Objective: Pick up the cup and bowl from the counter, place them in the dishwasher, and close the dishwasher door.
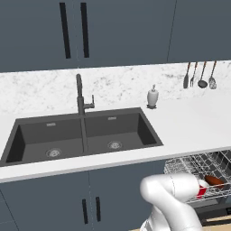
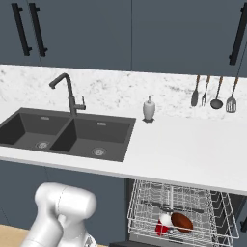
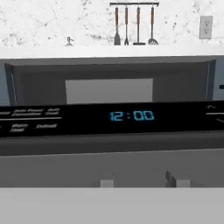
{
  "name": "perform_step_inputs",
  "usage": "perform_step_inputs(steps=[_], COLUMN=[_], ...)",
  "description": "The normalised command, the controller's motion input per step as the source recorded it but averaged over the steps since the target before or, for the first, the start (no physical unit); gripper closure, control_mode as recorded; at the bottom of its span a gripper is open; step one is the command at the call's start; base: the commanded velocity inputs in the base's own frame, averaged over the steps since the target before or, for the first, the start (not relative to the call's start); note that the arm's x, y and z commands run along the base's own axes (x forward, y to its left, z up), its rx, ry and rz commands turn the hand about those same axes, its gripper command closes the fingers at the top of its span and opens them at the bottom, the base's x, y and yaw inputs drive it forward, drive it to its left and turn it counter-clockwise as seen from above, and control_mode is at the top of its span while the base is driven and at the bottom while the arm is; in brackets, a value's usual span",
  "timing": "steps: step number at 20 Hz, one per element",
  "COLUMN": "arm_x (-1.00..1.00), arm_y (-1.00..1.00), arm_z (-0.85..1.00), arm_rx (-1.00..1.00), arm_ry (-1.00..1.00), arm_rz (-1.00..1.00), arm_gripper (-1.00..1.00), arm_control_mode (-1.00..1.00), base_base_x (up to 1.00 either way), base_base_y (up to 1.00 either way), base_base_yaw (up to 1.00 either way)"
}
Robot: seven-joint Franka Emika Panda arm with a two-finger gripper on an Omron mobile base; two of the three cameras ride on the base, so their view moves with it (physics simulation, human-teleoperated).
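The silvery wire rack [image 2: 144, 205] of the dishwasher stands pulled out under the counter [image 2: 193, 149]. In it lie the small red cup [image 2: 163, 226] on its side and, touching it on the right, the reddish-brown bowl [image 2: 182, 222]. Both show again past my white arm: the cup [image 1: 201, 189] and the bowl [image 1: 214, 181]. In the hand view the dishwasher door [image 3: 113, 164] is right in front, its dark control strip [image 3: 131, 116] reading 12:00, with the dark interior behind it. My gripper [image 3: 141, 182] is open and holds nothing, its fingertips [image 3: 107, 183] close to the door panel.
A dark double sink [image 2: 67, 132] with a black faucet [image 2: 70, 91] is set in the counter's left half. A white soap bottle [image 2: 149, 108] stands by the backsplash. Several utensils [image 2: 212, 94] hang on the wall at right. Blue-grey cabinets [image 1: 90, 203] sit below.
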Motion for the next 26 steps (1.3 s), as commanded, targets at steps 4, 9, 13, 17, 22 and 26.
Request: perform_step_inputs(steps=[4, 9, 13, 17, 22, 26], arm_x=[1.0, 1.0, 1.0, 1.0, 1.0, 1.0], arm_y=[0.74, 0.23, 0.05, 0.02, 0.08, 0.18], arm_z=[0.32, 0.33, 0.26, 0.05, 0.0, 0.0], arm_rx=[-0.08, -0.06, 0.0, 0.0, 0.0, 0.0], arm_ry=[-0.05, -0.01, 0.0, 0.0, 0.0, 0.0], arm_rz=[-0.11, -0.03, 0.0, 0.13, 0.25, 0.22], arm_gripper=[-1.0, -1.0, -1.0, -1.0, -1.0, -1.0], arm_control_mode=[-1.0, -1.0, -1.0, -1.0, -1.0, -1.0], base_base_x=[0.0, 0.0, 0.0, 0.0, 0.0, 0.0], base_base_y=[0.0, 0.0, 0.0, 0.0, 0.0, 0.0], base_base_yaw=[0.0, 0.0, 0.0, 0.0, 0.0, 0.0])
